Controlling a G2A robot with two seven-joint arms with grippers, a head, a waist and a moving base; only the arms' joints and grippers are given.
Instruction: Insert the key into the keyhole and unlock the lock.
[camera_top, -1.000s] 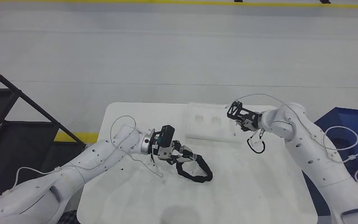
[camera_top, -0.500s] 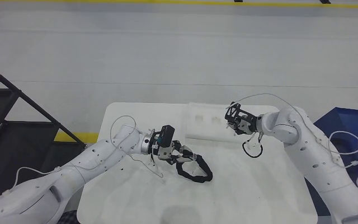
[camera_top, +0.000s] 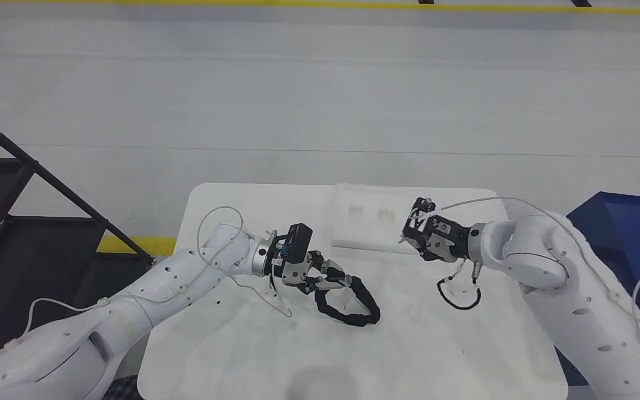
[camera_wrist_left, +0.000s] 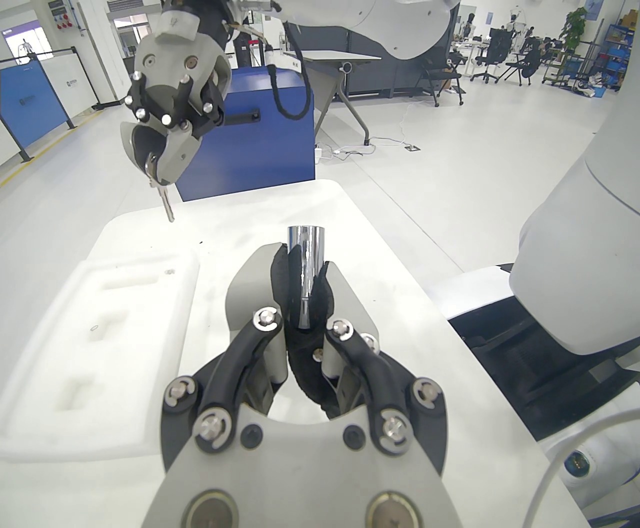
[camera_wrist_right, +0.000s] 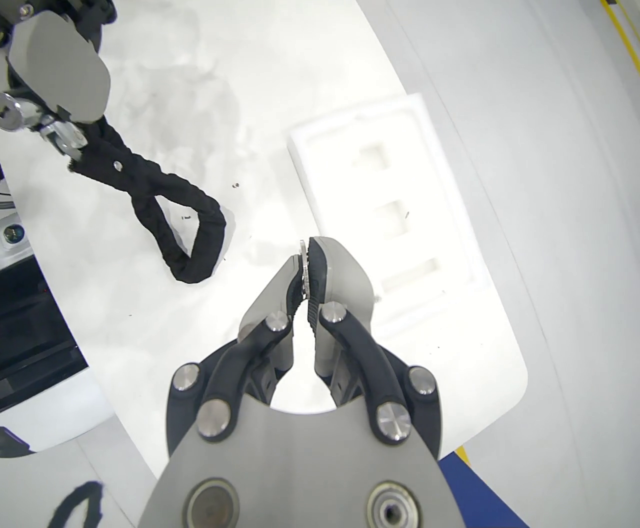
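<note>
— Two grippers, and both have something in them. From above, the left gripper is clamped on the lock at mid-table. Its black cable loops off to the right across the table.

— And the other?

— The right gripper hangs further right, beside the foam tray at the far edge, well apart from the lock.

— From the left wrist?

— The fingers pinch the lock with its chrome barrel poking out past the tips. Beyond it, the right gripper carries the key, blade pointing out toward the table. I can't make out the keyhole.

— Right wrist?

— Its ribbed pads are closed flat on the key's head, which shows edge-on. The cable lies off to the left.

— How will it handle?

— The key looks light, thin and stiff, but it's slick metal. I'd guess it could swivel in the pads if it meets the barrel off-line, so the flat head is the right place to hold. The barrel is hard and smooth and the cable is floppy. To resist the turn, I'd grip the barrel.
</note>
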